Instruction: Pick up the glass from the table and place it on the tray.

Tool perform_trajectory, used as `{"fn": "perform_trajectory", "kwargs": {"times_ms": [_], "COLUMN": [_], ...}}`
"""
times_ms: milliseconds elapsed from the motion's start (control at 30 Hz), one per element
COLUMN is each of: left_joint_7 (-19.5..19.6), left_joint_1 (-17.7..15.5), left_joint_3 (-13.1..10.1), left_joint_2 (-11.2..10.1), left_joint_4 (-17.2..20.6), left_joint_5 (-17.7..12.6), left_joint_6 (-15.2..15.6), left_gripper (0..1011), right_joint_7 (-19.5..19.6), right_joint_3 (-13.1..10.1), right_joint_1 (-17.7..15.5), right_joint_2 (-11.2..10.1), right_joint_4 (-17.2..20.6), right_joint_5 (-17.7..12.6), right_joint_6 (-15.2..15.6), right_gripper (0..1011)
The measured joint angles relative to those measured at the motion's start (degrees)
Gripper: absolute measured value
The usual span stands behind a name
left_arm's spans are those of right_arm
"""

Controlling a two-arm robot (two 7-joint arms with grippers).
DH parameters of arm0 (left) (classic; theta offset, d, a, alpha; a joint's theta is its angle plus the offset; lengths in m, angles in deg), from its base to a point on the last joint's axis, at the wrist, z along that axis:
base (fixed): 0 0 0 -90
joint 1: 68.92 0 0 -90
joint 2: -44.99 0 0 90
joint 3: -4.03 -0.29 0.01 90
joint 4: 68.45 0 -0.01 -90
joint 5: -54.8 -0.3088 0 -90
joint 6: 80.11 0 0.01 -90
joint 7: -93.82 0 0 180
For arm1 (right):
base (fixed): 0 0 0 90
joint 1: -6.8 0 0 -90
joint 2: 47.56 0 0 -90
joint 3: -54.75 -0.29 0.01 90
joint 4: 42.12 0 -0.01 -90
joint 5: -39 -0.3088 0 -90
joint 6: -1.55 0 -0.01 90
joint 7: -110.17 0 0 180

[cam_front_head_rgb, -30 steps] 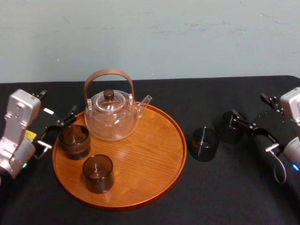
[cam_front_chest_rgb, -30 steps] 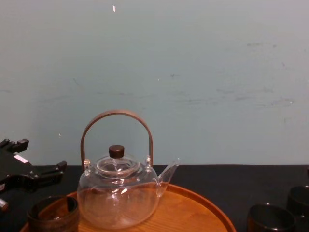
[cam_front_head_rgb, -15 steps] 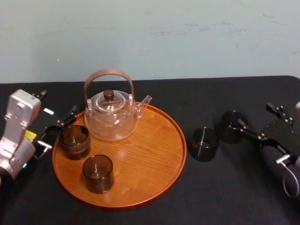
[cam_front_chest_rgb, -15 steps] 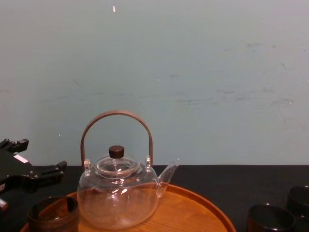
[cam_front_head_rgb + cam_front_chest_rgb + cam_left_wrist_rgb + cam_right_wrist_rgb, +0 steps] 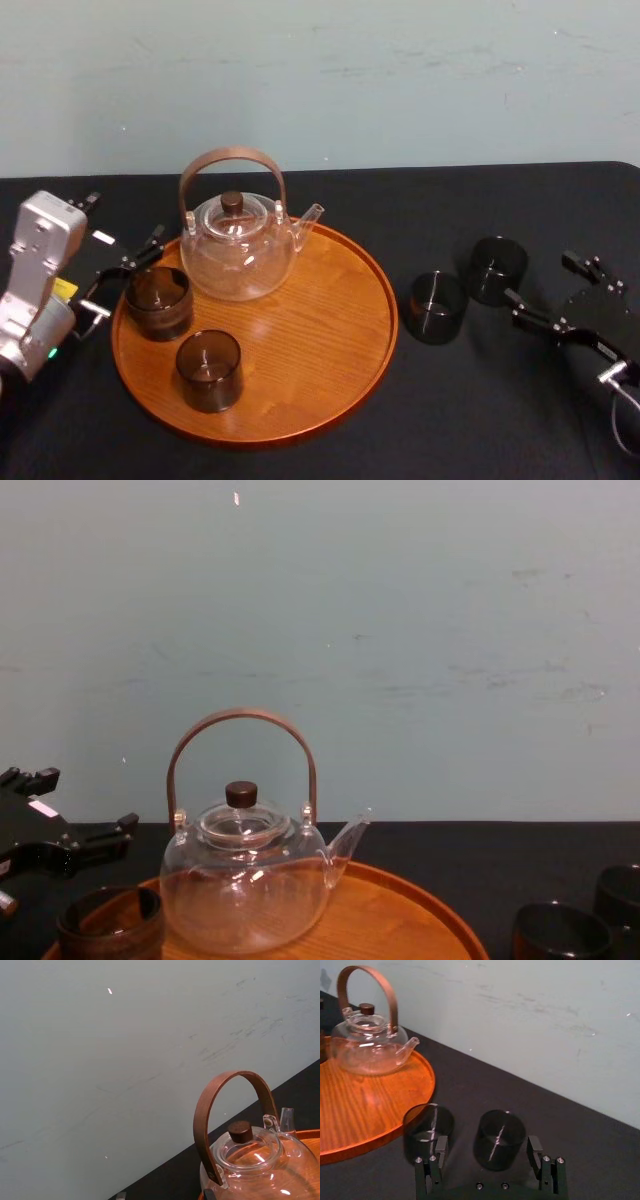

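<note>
Two dark smoked glasses stand on the black table right of the tray (image 5: 310, 340): a near one (image 5: 436, 307) (image 5: 427, 1125) and a far one (image 5: 497, 270) (image 5: 499, 1137). My right gripper (image 5: 542, 280) (image 5: 486, 1152) is open, low over the table, just to the near right of the far glass and holding nothing. The round orange-brown wooden tray (image 5: 365, 1105) (image 5: 390, 920) carries two more dark glasses (image 5: 158, 300) (image 5: 209, 370). My left gripper (image 5: 122, 278) (image 5: 75, 815) rests open at the tray's left rim, beside one of these glasses.
A clear glass teapot (image 5: 238, 245) (image 5: 250, 1155) (image 5: 367, 1042) (image 5: 245, 880) with a brown arched handle stands at the back of the tray. A pale wall rises behind the table. Bare black cloth lies in front of and to the right of the tray.
My right gripper has drawn back toward the near right, away from the far glass on the table, still open. The left arm and all the glasses have stayed put.
</note>
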Motion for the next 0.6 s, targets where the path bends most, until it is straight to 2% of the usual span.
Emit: {"fn": "perform_trajectory", "kwargs": {"times_ms": [600], "left_joint_7": [0.0], "left_joint_1": [0.0], "left_joint_3": [0.0], "left_joint_2": [0.0], "left_joint_4": [0.0], "left_joint_5": [0.0], "left_joint_6": [0.0], "left_gripper": [1001], "right_joint_7": [-4.6], "right_joint_3": [-1.0], "right_joint_1": [-3.1], "right_joint_2": [0.8], "right_joint_4": [2.3], "right_joint_5": [-0.6], "right_joint_6": [3.0], "right_gripper": [1002]}}
